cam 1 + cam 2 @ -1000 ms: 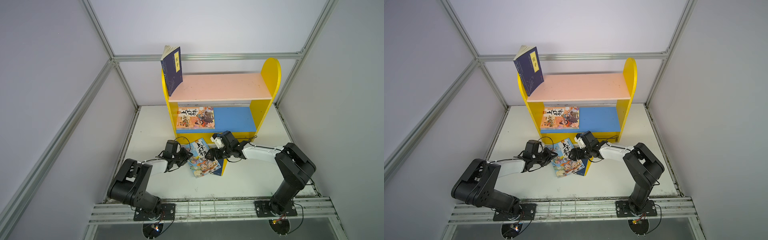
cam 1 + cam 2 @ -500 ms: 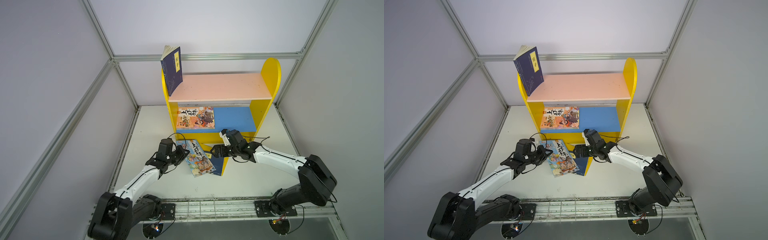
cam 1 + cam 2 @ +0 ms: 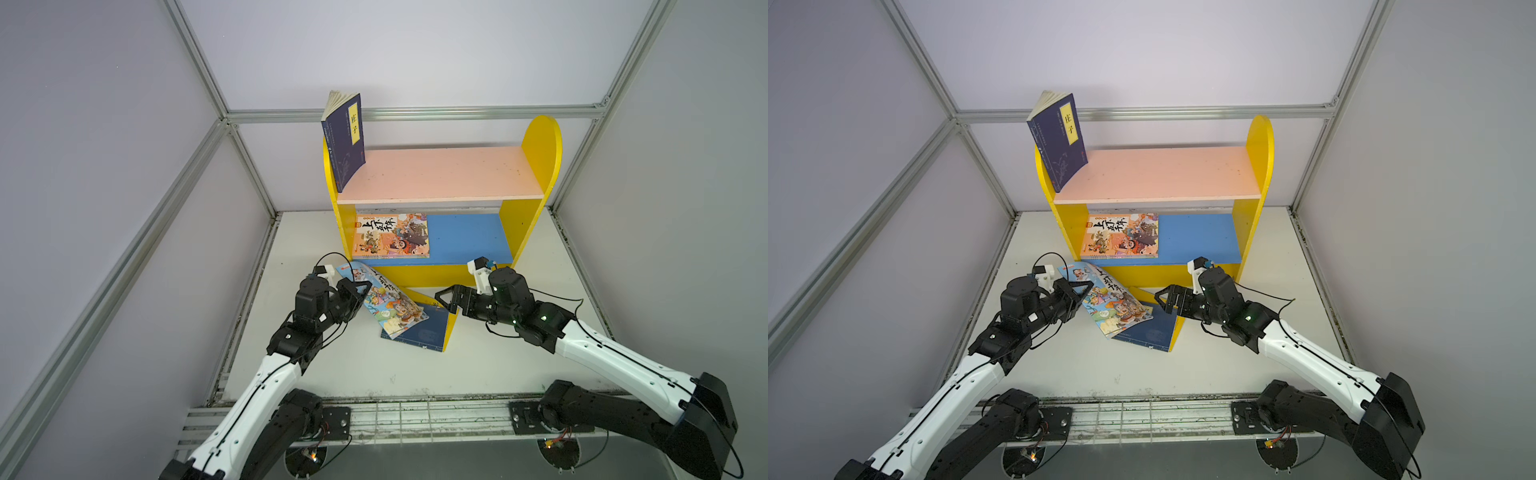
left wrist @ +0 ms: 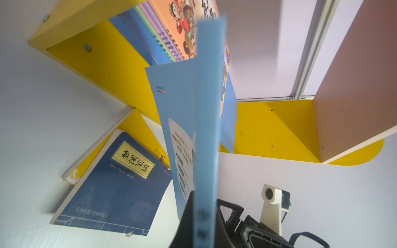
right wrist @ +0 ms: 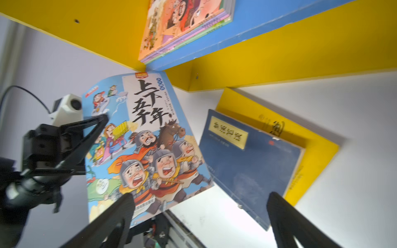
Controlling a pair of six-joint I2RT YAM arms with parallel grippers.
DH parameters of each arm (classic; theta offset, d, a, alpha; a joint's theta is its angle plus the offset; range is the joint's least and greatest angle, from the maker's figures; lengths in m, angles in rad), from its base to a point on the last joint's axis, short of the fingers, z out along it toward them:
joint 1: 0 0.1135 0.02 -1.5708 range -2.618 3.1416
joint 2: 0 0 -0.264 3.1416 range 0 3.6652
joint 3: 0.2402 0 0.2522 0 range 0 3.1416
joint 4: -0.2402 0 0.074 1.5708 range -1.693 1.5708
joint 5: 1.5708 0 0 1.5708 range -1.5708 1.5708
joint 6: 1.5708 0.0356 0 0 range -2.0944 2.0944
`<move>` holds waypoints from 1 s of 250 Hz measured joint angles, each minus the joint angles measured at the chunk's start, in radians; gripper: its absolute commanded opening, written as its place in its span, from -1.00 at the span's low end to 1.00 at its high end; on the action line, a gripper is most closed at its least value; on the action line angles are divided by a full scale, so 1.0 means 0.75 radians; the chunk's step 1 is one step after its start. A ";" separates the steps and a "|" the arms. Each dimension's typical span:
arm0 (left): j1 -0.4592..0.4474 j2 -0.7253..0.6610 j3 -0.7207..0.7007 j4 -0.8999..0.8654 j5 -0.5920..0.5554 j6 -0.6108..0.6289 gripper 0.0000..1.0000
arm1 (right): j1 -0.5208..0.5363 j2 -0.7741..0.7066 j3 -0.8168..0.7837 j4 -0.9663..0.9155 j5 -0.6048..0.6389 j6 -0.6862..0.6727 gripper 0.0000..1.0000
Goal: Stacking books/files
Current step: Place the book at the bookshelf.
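1. Nearest the arm bases, over the white table (image 3: 374,365), the left end effector (image 3: 360,291) was clamped on one edge of the light blue cartoon book (image 3: 390,301), which hung tilted in the air. A thin book pinched at a single edge could sag, pivot or slip out during the carry.
2. Just beside it, the right end effector (image 3: 446,302) stood wide and empty, close to the book's free corner. A sweep of either arm might have knocked the cover and twisted it in the grip.
3. Under the lifted book, the navy book with the yellow title strip (image 3: 424,332) lay on the yellow book (image 3: 451,332) on the table. A drooping corner could have dragged across it and shifted both.
4. Farther back, the orange cartoon book (image 3: 390,235) topped the flat pile on the blue lower shelf (image 3: 469,237). The gap below the pink upper shelf (image 3: 436,174) looked low, so a tilted book could have caught the shelf's front edge or shoved the pile askew.
5. Farthest, an upright navy book (image 3: 345,145) leaned against the yellow side panel (image 3: 343,226). A bump to that panel could have toppled it.
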 measured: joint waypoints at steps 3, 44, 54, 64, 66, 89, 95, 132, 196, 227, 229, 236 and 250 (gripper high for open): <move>-0.001 -0.002 0.001 0.003 -0.002 -0.007 -1.00 | 0.005 -0.005 -0.002 0.007 0.000 0.010 1.00; -0.011 -0.035 0.004 0.060 -0.061 -0.079 -1.00 | 0.129 -0.096 -0.019 0.174 0.051 0.233 0.98; -0.013 -0.040 0.004 0.072 -0.076 -0.086 -1.00 | 0.148 -0.111 -0.020 0.199 0.063 0.267 0.99; -0.014 -0.046 0.004 0.086 -0.092 -0.100 -1.00 | 0.163 -0.129 -0.024 0.229 0.083 0.303 0.99; -0.015 -0.048 0.004 0.092 -0.098 -0.104 -1.00 | 0.164 -0.132 -0.025 0.233 0.089 0.310 0.99; -0.021 -0.060 0.003 0.132 -0.140 -0.123 -1.00 | 0.185 -0.150 -0.045 0.286 0.116 0.381 1.00; -0.023 -0.061 0.002 0.151 -0.154 -0.133 -1.00 | 0.191 -0.148 -0.054 0.310 0.120 0.401 1.00; -0.042 -0.054 0.001 0.218 -0.199 -0.156 -1.00 | 0.254 -0.061 -0.107 0.474 0.120 0.522 0.99; -0.066 -0.036 0.022 0.284 -0.245 -0.177 -1.00 | 0.390 0.076 -0.078 0.664 0.138 0.607 0.99; -0.083 -0.024 0.023 0.311 -0.259 -0.179 -1.00 | 0.423 0.152 -0.024 0.764 0.152 0.613 0.96; -0.085 -0.023 0.023 0.313 -0.260 -0.179 -1.00 | 0.423 0.152 -0.024 0.764 0.152 0.613 0.96; -0.089 -0.021 0.023 0.319 -0.263 -0.179 -1.00 | 0.429 0.175 -0.017 0.784 0.152 0.621 0.95; -0.095 -0.016 0.024 0.331 -0.264 -0.179 -1.00 | 0.438 0.216 -0.006 0.823 0.151 0.642 0.94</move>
